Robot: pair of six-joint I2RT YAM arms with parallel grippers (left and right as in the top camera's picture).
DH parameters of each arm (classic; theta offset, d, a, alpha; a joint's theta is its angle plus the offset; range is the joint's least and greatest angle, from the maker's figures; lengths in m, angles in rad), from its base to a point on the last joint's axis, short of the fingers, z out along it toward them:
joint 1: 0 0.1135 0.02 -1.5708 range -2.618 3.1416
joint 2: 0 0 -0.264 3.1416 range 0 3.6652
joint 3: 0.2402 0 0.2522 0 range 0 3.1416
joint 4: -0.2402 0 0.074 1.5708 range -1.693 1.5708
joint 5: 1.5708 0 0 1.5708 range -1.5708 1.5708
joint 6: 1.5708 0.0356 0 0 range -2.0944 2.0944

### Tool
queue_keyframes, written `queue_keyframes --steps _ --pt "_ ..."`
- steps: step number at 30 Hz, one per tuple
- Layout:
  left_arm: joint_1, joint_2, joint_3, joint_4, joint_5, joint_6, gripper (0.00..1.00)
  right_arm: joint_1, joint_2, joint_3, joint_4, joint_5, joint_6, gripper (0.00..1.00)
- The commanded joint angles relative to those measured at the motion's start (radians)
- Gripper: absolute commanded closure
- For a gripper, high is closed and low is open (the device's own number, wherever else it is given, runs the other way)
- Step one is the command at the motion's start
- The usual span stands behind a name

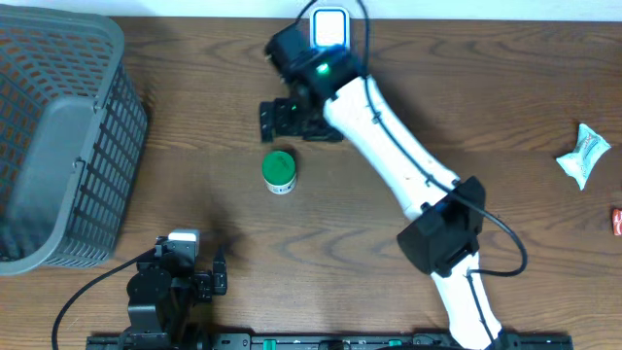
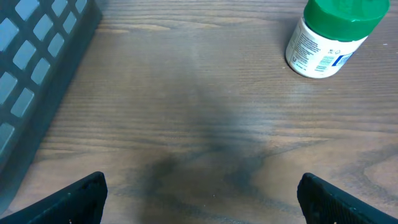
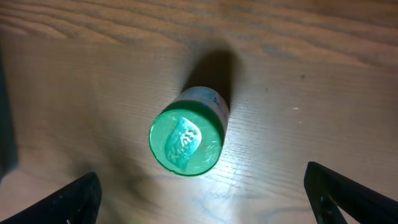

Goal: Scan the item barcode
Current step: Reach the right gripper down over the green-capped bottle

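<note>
The item is a small white bottle with a green cap [image 1: 279,172], standing upright in the middle of the wooden table. My right gripper [image 1: 277,121] hovers just behind it, open and pointing down. In the right wrist view the green cap [image 3: 186,142] shows from above, ahead of the open right gripper [image 3: 202,199] and apart from both fingers. My left gripper [image 1: 220,274] rests open near the front edge. In the left wrist view the bottle [image 2: 329,37] stands far ahead to the right of the empty left gripper [image 2: 202,190]. No barcode is readable.
A grey plastic basket [image 1: 58,146] fills the left side, and its wall [image 2: 37,74] shows in the left wrist view. A white device sits at the back edge. A white packet [image 1: 583,154] and a red item [image 1: 616,222] lie far right.
</note>
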Motion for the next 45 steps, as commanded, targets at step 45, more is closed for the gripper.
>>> queue_keyframes --steps 45 --pt "0.003 -0.002 -0.160 0.575 -0.013 0.111 0.02 0.129 0.175 -0.008 0.055 0.177 0.077 0.01"
